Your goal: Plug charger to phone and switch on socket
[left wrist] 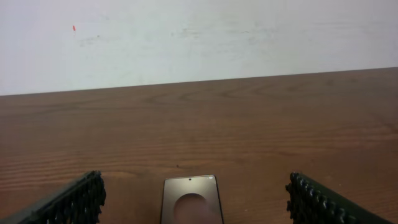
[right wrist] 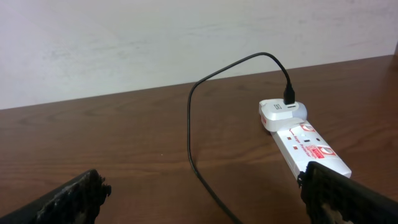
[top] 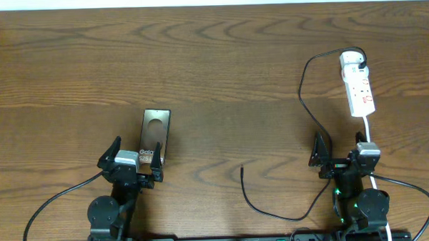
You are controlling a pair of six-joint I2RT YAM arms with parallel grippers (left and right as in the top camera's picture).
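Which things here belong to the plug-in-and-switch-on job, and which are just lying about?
Job:
- phone
- charger cable, free end loose on the table
- white adapter, plugged into the strip
- power strip

Not the job:
- table
- wall behind

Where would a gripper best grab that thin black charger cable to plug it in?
Just behind the plug tip at the free end of the charger, coming straight down from above, jaws straddling the cable. It lies flat on the table, so only its top is free, and holding near the tip likely keeps the limp end aimed at the phone.
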